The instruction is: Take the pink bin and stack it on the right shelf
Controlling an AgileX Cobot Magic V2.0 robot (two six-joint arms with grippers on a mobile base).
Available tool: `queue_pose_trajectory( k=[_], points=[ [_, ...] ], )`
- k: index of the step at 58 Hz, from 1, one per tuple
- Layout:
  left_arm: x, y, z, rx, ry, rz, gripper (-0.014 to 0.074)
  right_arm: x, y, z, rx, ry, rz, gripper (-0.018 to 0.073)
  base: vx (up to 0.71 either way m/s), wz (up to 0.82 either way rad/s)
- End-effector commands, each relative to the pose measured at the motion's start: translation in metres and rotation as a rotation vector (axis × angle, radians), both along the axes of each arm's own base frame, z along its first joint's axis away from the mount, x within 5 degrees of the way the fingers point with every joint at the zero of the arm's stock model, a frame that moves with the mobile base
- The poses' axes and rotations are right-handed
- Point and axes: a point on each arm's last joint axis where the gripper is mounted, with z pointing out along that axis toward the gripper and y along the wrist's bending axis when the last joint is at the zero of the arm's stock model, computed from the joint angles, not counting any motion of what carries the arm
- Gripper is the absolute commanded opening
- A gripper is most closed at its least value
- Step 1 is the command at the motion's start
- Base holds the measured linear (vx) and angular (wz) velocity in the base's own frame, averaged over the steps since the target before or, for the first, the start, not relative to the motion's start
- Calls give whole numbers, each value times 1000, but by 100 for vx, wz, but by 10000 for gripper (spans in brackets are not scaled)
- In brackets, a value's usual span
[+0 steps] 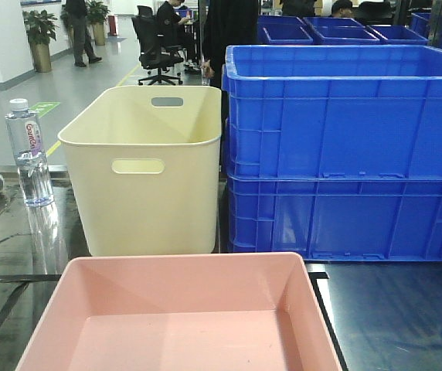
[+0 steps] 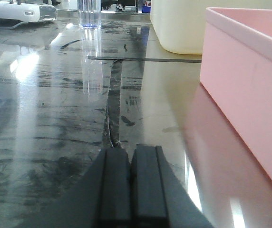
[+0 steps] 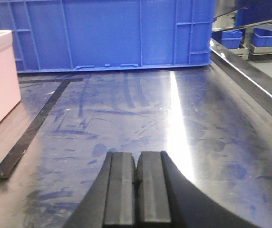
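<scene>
The pink bin [image 1: 182,317] sits on the glossy dark surface [image 3: 183,133] at the bottom centre of the front view, before the cream bin [image 1: 147,166] and stacked blue crates [image 1: 348,151]. Left claw [image 2: 131,183] and right claw [image 3: 136,192] are both clenched, holding nothing.

The pink bin [image 1: 182,317] is sitting upright and open-topped on the table top, nearest the front camera. It is a shallow, wide, pale-pink tub with smooth sloping walls and a rounded rim, and its inside is showing nothing in it. The table top is lying flat beneath it as a dark, glossy, scuffed surface, reflecting light and crossed by strips of black tape.
</scene>
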Motion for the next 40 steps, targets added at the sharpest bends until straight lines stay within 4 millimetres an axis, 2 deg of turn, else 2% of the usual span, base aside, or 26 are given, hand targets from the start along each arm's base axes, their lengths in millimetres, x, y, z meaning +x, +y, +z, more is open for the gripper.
queue_pose_trajectory(
  k=[1,40],
  points=[
    [2,0,4,-8,-65,5,-5,1,0,6,-10,-68,1,-12,0,0],
    [2,0,4,-8,-63,5,-5,1,0,6,-10,-68,1,-12,0,0]
  ],
)
